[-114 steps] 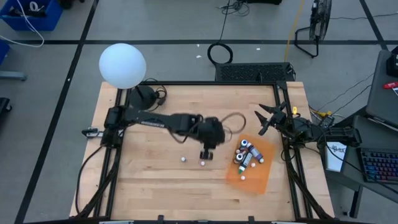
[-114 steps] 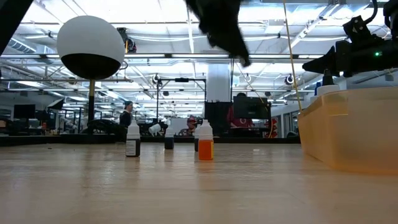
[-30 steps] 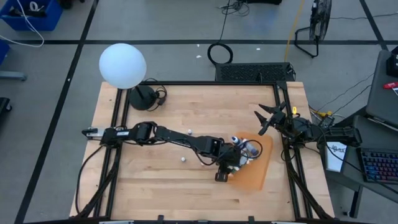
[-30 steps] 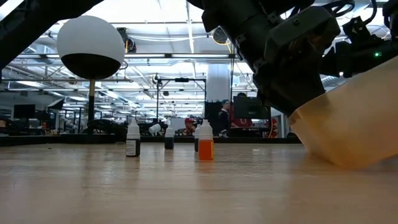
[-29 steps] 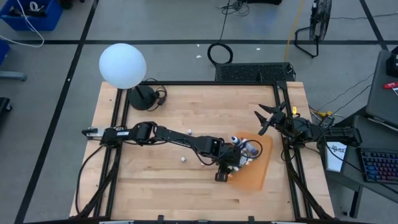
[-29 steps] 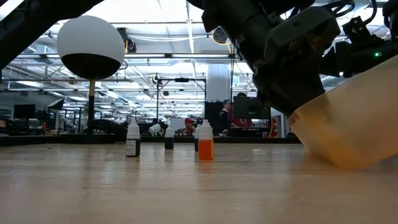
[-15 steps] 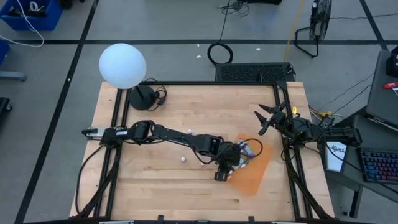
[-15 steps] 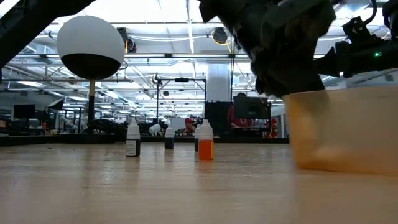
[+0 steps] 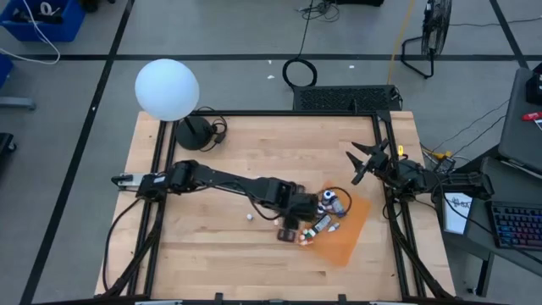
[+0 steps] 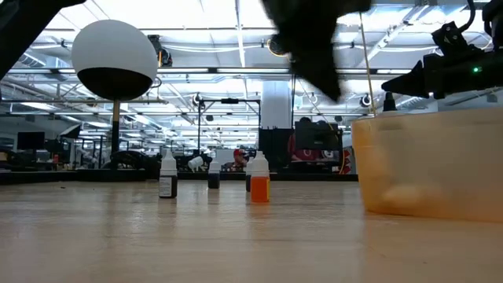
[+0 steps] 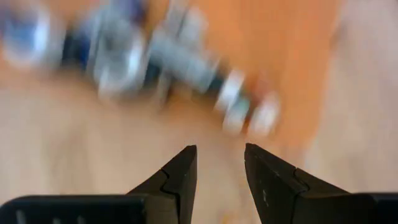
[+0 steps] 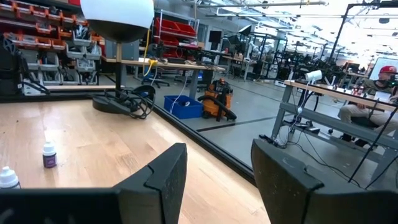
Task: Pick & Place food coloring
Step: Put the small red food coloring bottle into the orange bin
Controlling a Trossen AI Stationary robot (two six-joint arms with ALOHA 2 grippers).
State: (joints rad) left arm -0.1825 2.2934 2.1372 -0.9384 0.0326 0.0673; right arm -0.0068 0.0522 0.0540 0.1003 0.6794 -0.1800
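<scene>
Several food coloring bottles (image 9: 327, 212) lie in a heap on the orange tray (image 9: 349, 235) at the table's right middle; the left wrist view shows them blurred (image 11: 186, 62). My left gripper (image 9: 296, 235) hovers open just left of the tray's near-left corner, pointing steeply down, with bare table between its fingers (image 11: 219, 152). One small bottle (image 9: 251, 217) stands alone on the table left of it. In the low view four bottles (image 10: 259, 181) stand upright on their bases. My right gripper (image 9: 360, 165) waits open at the table's right edge.
A white globe lamp (image 9: 167, 89) stands at the far left corner with its dark base and cable (image 9: 196, 131). In the low view the translucent orange tray wall (image 10: 428, 165) fills the right side. Bare wood lies along the near side of the table.
My left gripper has risen from the tray's near-left corner and drawn back toward the table's left. The orange tray, which stood tipped up at that side, has dropped flat and has shifted and turned a little on the table, its bottles shifting with it.
</scene>
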